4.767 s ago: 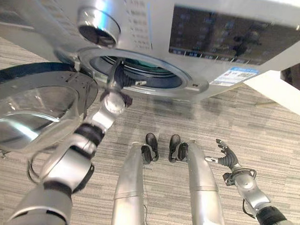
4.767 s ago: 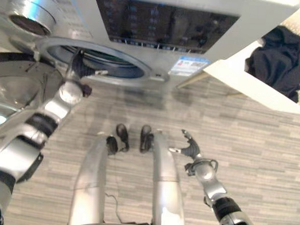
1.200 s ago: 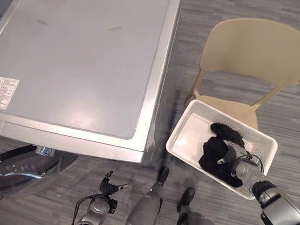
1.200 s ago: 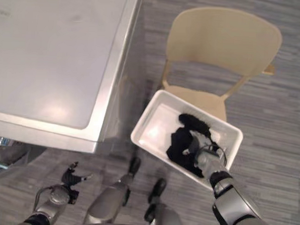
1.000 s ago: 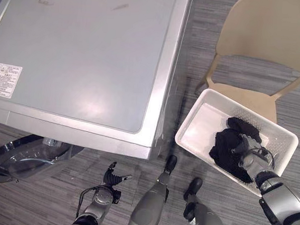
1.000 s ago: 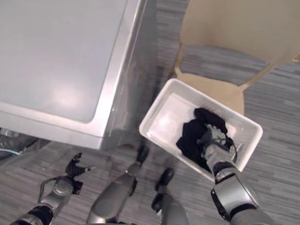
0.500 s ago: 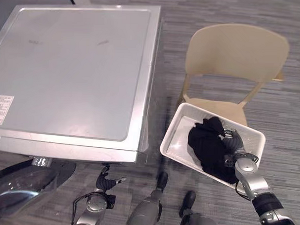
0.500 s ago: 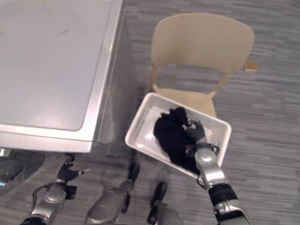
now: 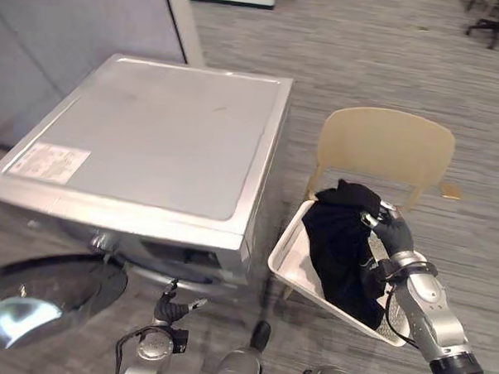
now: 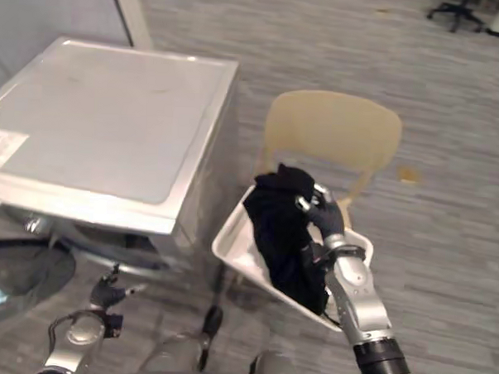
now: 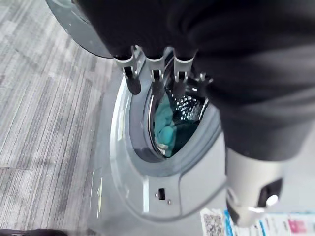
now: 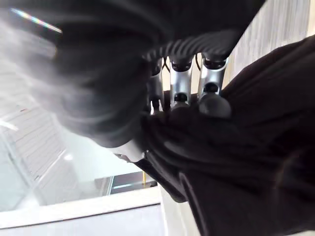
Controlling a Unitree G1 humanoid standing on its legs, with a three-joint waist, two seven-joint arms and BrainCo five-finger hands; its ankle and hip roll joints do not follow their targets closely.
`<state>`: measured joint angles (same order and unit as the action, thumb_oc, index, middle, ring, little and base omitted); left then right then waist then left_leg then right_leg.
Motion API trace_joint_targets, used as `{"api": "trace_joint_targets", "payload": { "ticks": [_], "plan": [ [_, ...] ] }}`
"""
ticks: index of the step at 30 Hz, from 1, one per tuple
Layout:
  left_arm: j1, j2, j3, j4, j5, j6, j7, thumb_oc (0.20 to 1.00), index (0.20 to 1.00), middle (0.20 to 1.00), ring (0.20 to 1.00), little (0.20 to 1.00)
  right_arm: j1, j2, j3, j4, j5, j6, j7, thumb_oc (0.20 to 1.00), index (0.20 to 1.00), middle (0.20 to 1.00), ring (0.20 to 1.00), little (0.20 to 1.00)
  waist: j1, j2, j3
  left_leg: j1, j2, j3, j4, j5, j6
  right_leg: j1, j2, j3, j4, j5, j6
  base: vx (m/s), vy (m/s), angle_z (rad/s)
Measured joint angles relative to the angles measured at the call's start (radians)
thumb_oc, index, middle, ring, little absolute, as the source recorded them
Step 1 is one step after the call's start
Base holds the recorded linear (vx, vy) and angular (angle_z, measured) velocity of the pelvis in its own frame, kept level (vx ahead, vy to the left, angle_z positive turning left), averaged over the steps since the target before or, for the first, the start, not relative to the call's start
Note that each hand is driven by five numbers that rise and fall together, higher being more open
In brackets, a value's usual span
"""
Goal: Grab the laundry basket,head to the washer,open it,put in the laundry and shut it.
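A black garment (image 9: pixel 340 245) hangs half out of the white laundry basket (image 9: pixel 286 259), which rests on a beige chair (image 9: pixel 384 147). My right hand (image 9: pixel 390 233) is shut on the garment's top and holds it above the basket rim; in the right wrist view its fingers (image 12: pixel 181 88) curl into the dark cloth (image 12: pixel 236 162). The silver washer (image 9: pixel 152 141) stands to the left with its round door (image 9: pixel 37 298) swung open. My left hand (image 9: pixel 168 314) hangs low before the washer, fingers (image 11: pixel 153 73) straight and empty. The drum opening (image 11: pixel 147 147) holds teal cloth (image 11: pixel 165 125).
Grey striped carpet (image 9: pixel 380 52) lies all around. A pale wall panel (image 9: pixel 66 30) rises behind the washer. An office chair's base (image 9: pixel 493 24) shows at the far right.
My right hand has lifted the black garment higher, so it now hangs over the basket's rim. The camera has tilted up. My left hand stays low and open.
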<state>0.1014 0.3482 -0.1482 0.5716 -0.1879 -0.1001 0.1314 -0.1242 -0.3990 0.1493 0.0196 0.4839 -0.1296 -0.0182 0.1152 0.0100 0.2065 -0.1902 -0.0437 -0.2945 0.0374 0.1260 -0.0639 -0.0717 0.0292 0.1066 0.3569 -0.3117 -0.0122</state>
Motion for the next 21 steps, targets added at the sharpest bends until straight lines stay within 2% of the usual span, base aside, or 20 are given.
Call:
{"api": "trace_joint_targets", "payload": {
  "ticks": [1, 2, 3, 4, 5, 6, 7, 9, 10, 11, 12, 13, 14, 15, 16, 18, 19, 21],
  "plan": [
    [0.018, -0.007, -0.002, -0.021, -0.007, -0.003, 0.0, 1.0, 1.0, 1.0, 1.0, 1.0, -0.007, 0.001, 0.012, 0.001, 0.002, 0.0, -0.001, 0.2, 0.2, 0.2, 0.2, 0.2, 0.007, 0.019, -0.003, -0.008, 0.031, -0.002, -0.005, 0.002, 0.007, 0.006, 0.022, -0.018, -0.011, 0.013, -0.003, -0.39, -0.349, 0.39],
    [0.046, -0.019, -0.004, -0.057, -0.021, -0.002, 0.001, 1.0, 1.0, 1.0, 1.0, 1.0, -0.012, 0.001, 0.032, 0.0, 0.01, -0.004, -0.004, 0.2, 0.2, 0.2, 0.2, 0.2, 0.018, 0.036, -0.016, -0.018, 0.055, -0.005, -0.038, 0.028, -0.017, -0.013, 0.069, -0.036, -0.012, 0.038, -0.02, -0.39, -0.222, 0.44],
    [0.055, -0.021, -0.003, -0.099, -0.046, -0.002, 0.002, 1.0, 1.0, 1.0, 1.0, 1.0, -0.012, -0.003, 0.048, -0.002, 0.014, -0.012, -0.005, 0.2, 0.2, 0.2, 0.2, 0.2, 0.015, 0.038, -0.017, -0.022, 0.08, -0.022, -0.069, 0.036, -0.027, -0.015, 0.09, -0.044, -0.029, 0.05, -0.048, -0.27, -0.116, 0.61],
    [0.048, -0.028, -0.014, -0.113, -0.047, -0.002, 0.001, 1.0, 1.0, 1.0, 1.0, 1.0, -0.012, -0.007, 0.057, -0.002, 0.029, -0.012, -0.007, 0.2, 0.2, 0.2, 0.2, 0.2, 0.015, 0.035, -0.012, -0.04, 0.093, -0.01, -0.076, 0.003, -0.008, -0.012, 0.102, -0.086, -0.042, 0.079, -0.076, -0.39, -0.159, 0.86],
    [0.045, -0.027, -0.031, -0.134, -0.049, 0.001, -0.001, 1.0, 1.0, 1.0, 1.0, 1.0, -0.012, -0.011, 0.064, -0.005, 0.029, -0.012, -0.009, 0.2, 0.2, 0.2, 0.2, 0.2, 0.007, 0.029, -0.014, -0.048, 0.105, 0.014, -0.079, -0.026, 0.011, -0.02, 0.083, -0.118, -0.063, 0.092, -0.084, -0.22, -0.057, 0.98],
    [0.037, -0.029, -0.043, -0.149, -0.05, 0.0, -0.006, 1.0, 1.0, 1.0, 1.0, 1.0, -0.012, -0.012, 0.065, -0.008, 0.03, -0.013, -0.012, 0.2, 0.2, 0.2, 0.2, 0.2, -0.007, 0.016, -0.007, -0.068, 0.112, 0.063, -0.068, -0.061, 0.002, -0.012, 0.077, -0.144, -0.087, 0.101, -0.093, -0.33, -0.083, 1.13],
    [0.024, -0.018, -0.074, -0.167, -0.049, 0.0, -0.012, 1.0, 1.0, 1.0, 1.0, 1.0, -0.02, -0.01, 0.081, -0.014, 0.03, -0.013, -0.023, 0.2, 0.2, 0.2, 0.2, 0.2, -0.002, -0.036, -0.009, -0.076, 0.094, 0.173, -0.019, -0.067, 0.005, -0.021, 0.025, -0.184, -0.12, 0.135, -0.125, -0.34, -0.092, 1.09],
    [0.005, -0.015, -0.09, -0.188, -0.045, -0.008, -0.017, 1.0, 1.0, 1.0, 1.0, 1.0, -0.038, -0.015, 0.085, -0.048, 0.029, -0.016, -0.023, 0.2, 0.2, 0.2, 0.2, 0.2, -0.03, -0.046, -0.017, -0.063, 0.072, 0.233, 0.096, -0.082, -0.011, -0.005, -0.002, -0.23, -0.197, 0.188, -0.118, -0.26, -0.085, 0.9],
    [-0.01, -0.011, -0.094, -0.212, -0.044, -0.007, -0.02, 1.0, 1.0, 1.0, 1.0, 1.0, -0.056, -0.015, 0.085, -0.059, 0.029, -0.016, -0.026, 0.2, 0.2, 0.2, 0.2, 0.2, -0.039, -0.054, -0.016, -0.041, 0.07, 0.247, 0.159, -0.127, -0.034, -0.006, -0.014, -0.25, -0.211, 0.199, -0.125, -0.09, -0.009, 1.02],
    [-0.039, 0.004, -0.131, -0.273, -0.036, -0.009, -0.02, 1.0, 1.0, 1.0, 1.0, 1.0, -0.061, -0.022, 0.087, -0.104, 0.028, -0.016, -0.031, 0.2, 0.2, 0.2, 0.2, 0.2, -0.067, -0.058, -0.015, 0.015, 0.076, 0.29, 0.214, -0.176, -0.041, 0.024, -0.03, -0.311, -0.253, 0.217, -0.116, -0.03, 0.018, 1.13],
    [-0.069, 0.006, -0.164, -0.324, -0.031, -0.02, -0.023, 1.0, 1.0, 1.0, 1.0, 1.0, -0.074, -0.024, 0.092, -0.132, 0.028, -0.02, -0.031, 0.2, 0.2, 0.2, 0.2, 0.2, -0.088, -0.056, -0.018, 0.099, 0.097, 0.312, 0.2, -0.197, -0.05, 0.037, -0.032, -0.339, -0.257, 0.219, -0.114, 0.03, 0.065, 1.3],
    [-0.112, 0.005, -0.216, -0.381, -0.023, -0.028, -0.024, 1.0, 1.0, 1.0, 1.0, 1.0, -0.091, -0.019, 0.096, -0.162, 0.028, -0.026, -0.031, 0.2, 0.2, 0.2, 0.2, 0.2, -0.101, -0.047, -0.025, 0.207, 0.137, 0.348, 0.128, -0.212, -0.061, 0.041, -0.02, -0.373, -0.263, 0.22, -0.113, 0.06, 0.117, 1.1],
    [-0.16, 0.0, -0.264, -0.394, -0.002, -0.028, -0.026, 1.0, 1.0, 1.0, 1.0, 1.0, -0.104, -0.012, 0.097, -0.172, 0.028, -0.029, -0.032, 0.2, 0.2, 0.2, 0.2, 0.2, -0.118, -0.042, -0.028, 0.274, 0.155, 0.381, 0.03, -0.215, -0.071, 0.04, -0.018, -0.409, -0.265, 0.222, -0.11, 0.04, 0.11, 1.01],
    [-0.194, -0.005, -0.297, -0.394, 0.015, -0.025, -0.025, 1.0, 1.0, 1.0, 1.0, 1.0, -0.115, -0.014, 0.098, -0.172, 0.028, -0.029, -0.035, 0.2, 0.2, 0.2, 0.2, 0.2, -0.142, -0.04, -0.031, 0.283, 0.166, 0.395, -0.021, -0.213, -0.073, 0.042, -0.019, -0.434, -0.278, 0.23, -0.105, 0.02, 0.091, 1.08],
    [-0.225, -0.016, -0.329, -0.393, 0.029, -0.026, -0.024, 1.0, 1.0, 1.0, 1.0, 1.0, -0.131, -0.02, 0.107, -0.17, 0.028, -0.03, -0.043, 0.2, 0.2, 0.2, 0.2, 0.2, -0.158, -0.037, -0.032, 0.281, 0.157, 0.392, -0.068, -0.206, -0.062, 0.039, -0.017, -0.438, -0.285, 0.237, -0.104, -0.02, 0.059, 0.77],
    [-0.272, -0.052, -0.357, -0.395, 0.053, -0.03, -0.016, 1.0, 1.0, 1.0, 1.0, 1.0, -0.178, -0.012, 0.148, -0.166, 0.028, -0.029, -0.049, 0.2, 0.2, 0.2, 0.2, 0.2, -0.147, -0.028, -0.037, 0.278, 0.154, 0.381, -0.109, -0.174, -0.019, 0.035, 0.001, -0.434, -0.296, 0.257, -0.099, -0.02, 0.077, 0.08],
    [-0.291, -0.062, -0.39, -0.393, 0.054, -0.028, -0.005, 1.0, 1.0, 1.0, 1.0, 1.0, -0.216, -0.004, 0.194, -0.168, 0.028, -0.029, -0.053, 0.2, 0.2, 0.2, 0.2, 0.2, -0.143, -0.012, -0.044, 0.264, 0.151, 0.364, -0.109, -0.16, 0.001, 0.035, 0.015, -0.433, -0.295, 0.264, -0.095, 0.0, 0.105, -0.36],
    [-0.335, -0.074, -0.456, -0.372, 0.081, -0.028, 0.011, 1.0, 1.0, 1.0, 1.0, 1.0, -0.272, 0.034, 0.276, -0.172, 0.029, -0.031, -0.054, 0.2, 0.2, 0.2, 0.2, 0.2, -0.145, -0.012, -0.071, 0.253, 0.139, 0.365, -0.108, -0.156, 0.0, 0.026, 0.015, -0.419, -0.291, 0.261, -0.073, 0.01, 0.116, -0.22]
  ]
}}
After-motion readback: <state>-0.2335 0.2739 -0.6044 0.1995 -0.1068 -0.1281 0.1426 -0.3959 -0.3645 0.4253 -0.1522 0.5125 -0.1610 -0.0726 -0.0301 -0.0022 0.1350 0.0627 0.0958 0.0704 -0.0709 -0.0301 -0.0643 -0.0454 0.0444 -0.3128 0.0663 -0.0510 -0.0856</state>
